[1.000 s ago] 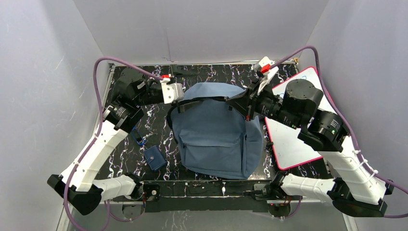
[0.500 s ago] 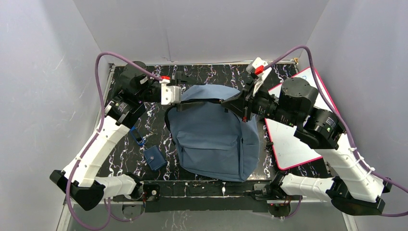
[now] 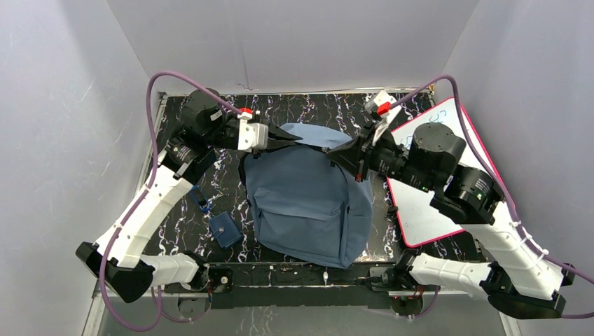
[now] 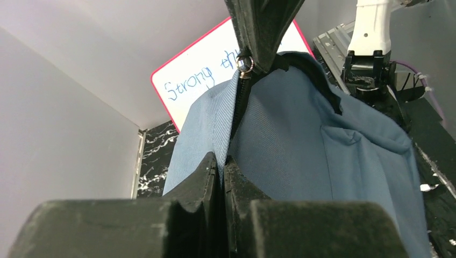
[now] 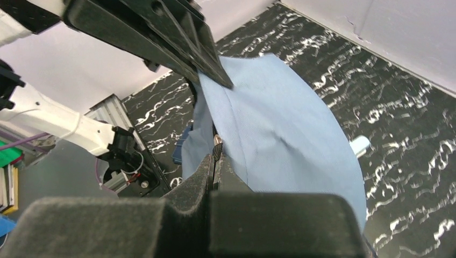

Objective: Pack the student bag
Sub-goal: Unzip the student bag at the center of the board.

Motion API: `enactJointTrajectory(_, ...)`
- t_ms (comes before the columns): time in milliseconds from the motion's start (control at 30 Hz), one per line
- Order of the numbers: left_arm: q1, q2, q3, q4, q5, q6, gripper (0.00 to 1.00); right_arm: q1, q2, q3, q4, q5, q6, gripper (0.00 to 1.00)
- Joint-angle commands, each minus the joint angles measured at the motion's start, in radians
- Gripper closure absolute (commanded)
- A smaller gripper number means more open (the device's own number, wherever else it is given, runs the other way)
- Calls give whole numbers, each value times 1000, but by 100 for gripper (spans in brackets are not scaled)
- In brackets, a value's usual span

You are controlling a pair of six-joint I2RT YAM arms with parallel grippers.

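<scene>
- Slate-blue backpack stands upright at the middle of the worktop, front pocket facing the near side.
- Left gripper and right gripper pinch its far top edge, jaws closed.
- Red-rimmed whiteboard lies along the right edge.
- Small dark-blue pouch sits towards the near-left corner.

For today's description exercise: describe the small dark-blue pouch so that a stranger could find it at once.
Start at the big slate-blue backpack in the middle of the black marbled table. Just off its near-left corner lies the small pouch. It is flat, squarish and darker blue than the backpack.
</scene>
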Motion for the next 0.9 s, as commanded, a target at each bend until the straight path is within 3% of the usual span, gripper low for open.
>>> enactJointTrajectory(0, 3, 1, 67, 58, -94, -108, 100, -2, -112, -52, 58, 190, 79, 100)
enactJointTrajectory(333, 3, 24, 184, 226, -436, -451, 100, -2, -332, -252, -62, 446, 330, 100)
enactJointTrajectory(533, 3, 39, 234, 227, -476, -472, 100, -1, -404, -345, -163, 606, 493, 100)
enactJointTrajectory(867, 3, 65, 266, 229, -503, -505, 100, -2, -552, -517, -379, 749, 867, 100)
